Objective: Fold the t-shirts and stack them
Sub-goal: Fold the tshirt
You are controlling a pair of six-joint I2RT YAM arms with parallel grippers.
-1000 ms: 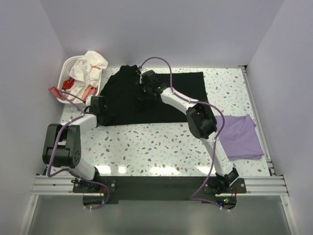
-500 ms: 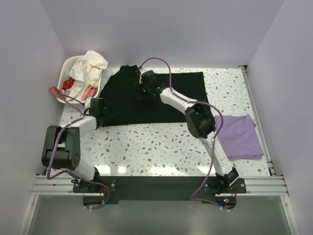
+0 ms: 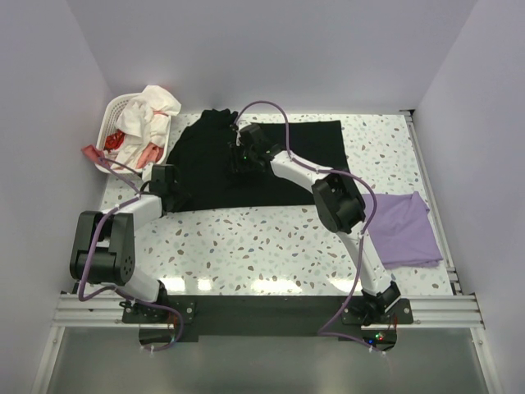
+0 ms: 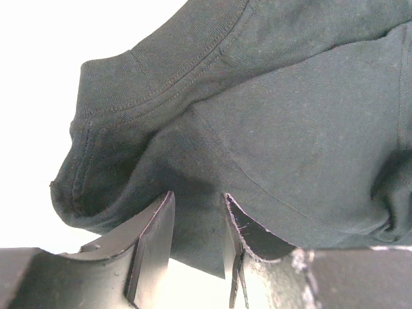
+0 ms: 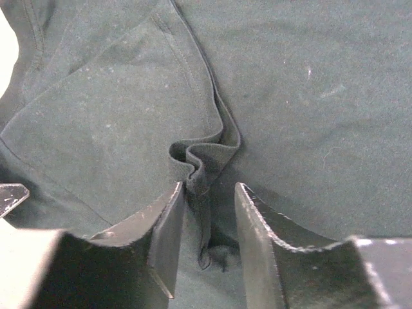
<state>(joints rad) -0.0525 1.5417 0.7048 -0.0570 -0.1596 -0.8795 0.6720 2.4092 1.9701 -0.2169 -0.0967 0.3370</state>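
Since the lavender tee (image 3: 402, 231) already lies folded to a rectangle on the surface (image 3: 246, 246), nearer than both pincers and well to their right, we judge that the black tee (image 3: 303, 156) is the job in hand. It is spread across the far half of the surface, and both pincers are down on it. Our left pincer (image 4: 197, 199) stands open over its near left edge, with the cloth lying loose beneath the fingers. Farther in, our right pincer (image 5: 209, 188) stands with its jaws apart over the middle of the shirt. A small raised pucker of cloth sits between them, not squeezed.

We expect this shirt to be light and limp, with no stiffness at all. It will likely sag and drag wherever we do not hold it, and a thin pinch may slip. Seams, hems and the collar rib should give the thickest, surest bite, so we would take hold there, at two well-spread points. Beyond the left pincer, the white basket (image 3: 115, 111) holds more crumpled laundry.
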